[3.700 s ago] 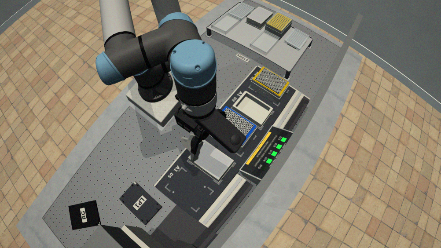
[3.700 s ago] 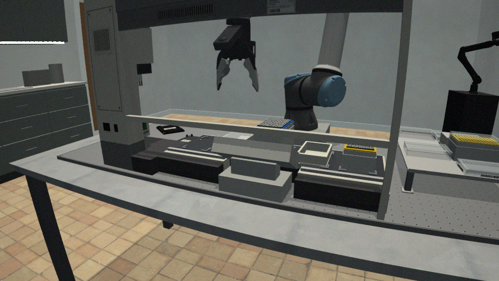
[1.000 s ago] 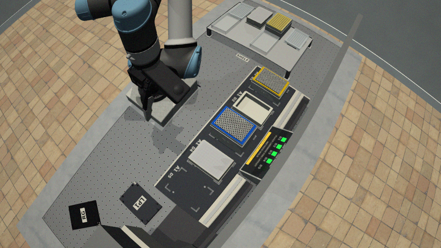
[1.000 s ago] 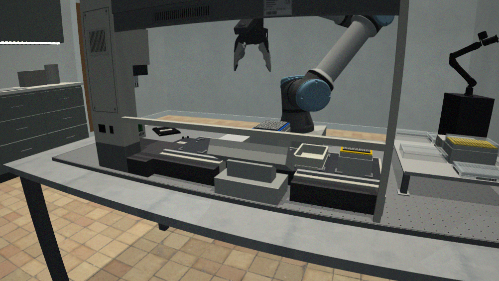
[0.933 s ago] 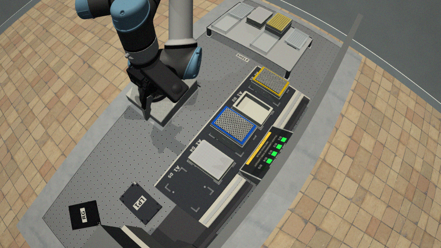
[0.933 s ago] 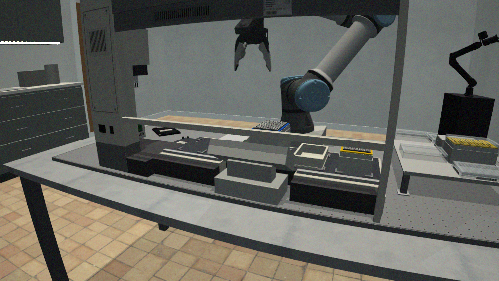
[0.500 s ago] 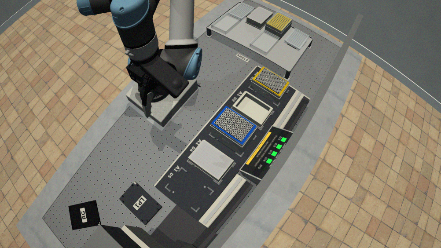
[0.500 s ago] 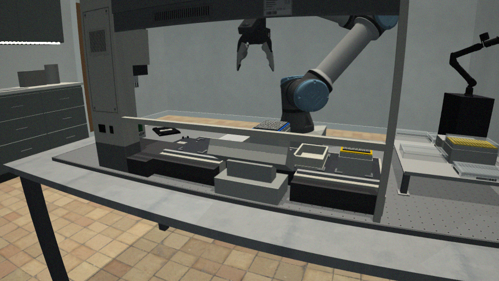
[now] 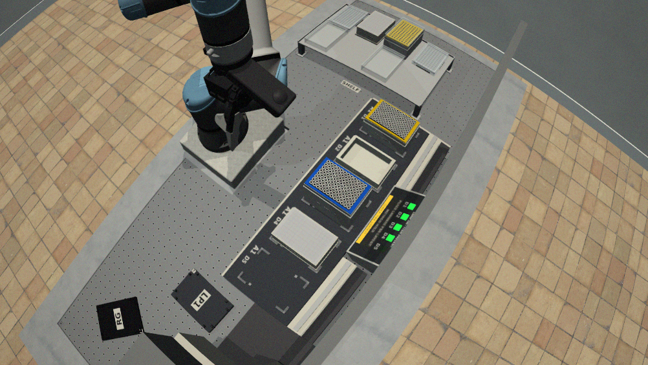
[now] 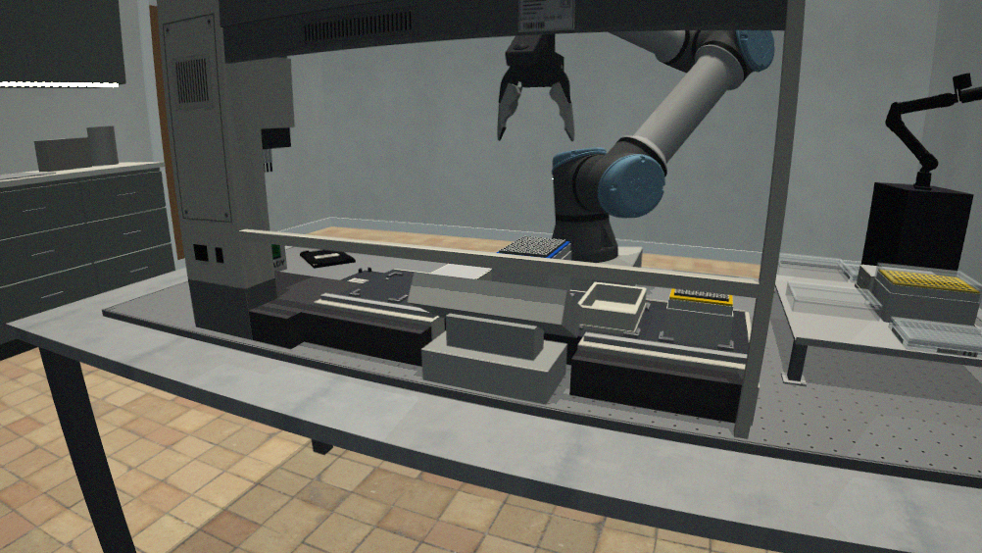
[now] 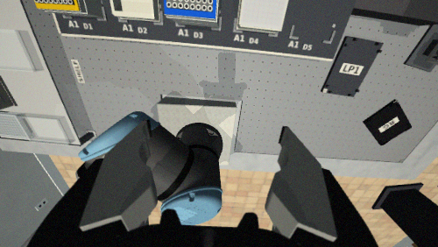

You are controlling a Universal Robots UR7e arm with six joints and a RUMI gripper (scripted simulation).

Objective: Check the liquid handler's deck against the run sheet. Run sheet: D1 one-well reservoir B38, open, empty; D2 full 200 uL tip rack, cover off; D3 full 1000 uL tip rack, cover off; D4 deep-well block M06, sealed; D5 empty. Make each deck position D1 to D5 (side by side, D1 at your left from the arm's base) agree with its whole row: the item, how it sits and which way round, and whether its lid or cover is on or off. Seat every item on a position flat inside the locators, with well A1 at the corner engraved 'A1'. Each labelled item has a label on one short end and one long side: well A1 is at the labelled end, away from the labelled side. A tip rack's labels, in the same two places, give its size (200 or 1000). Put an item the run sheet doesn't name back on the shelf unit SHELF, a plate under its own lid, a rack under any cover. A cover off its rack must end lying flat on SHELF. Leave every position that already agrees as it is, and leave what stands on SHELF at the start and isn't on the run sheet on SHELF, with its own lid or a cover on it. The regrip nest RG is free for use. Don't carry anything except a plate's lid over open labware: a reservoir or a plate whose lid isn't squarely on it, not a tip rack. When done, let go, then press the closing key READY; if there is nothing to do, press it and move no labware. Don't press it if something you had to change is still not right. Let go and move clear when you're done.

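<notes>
The yellow-rimmed tip rack sits on D1, the open reservoir beside it on D2: swapped. The reservoir looks rigid, light and smooth-walled, best pinched across its long sides. The gripper hangs high over the arm's base, fingers wide apart, holding nothing.

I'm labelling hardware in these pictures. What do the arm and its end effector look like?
The arm has light grey tubular links, black joint housings and blue round joint caps. The end effector is black with two broad, flat grey fingers that taper toward the tips. No cables or markings are visible.
</notes>
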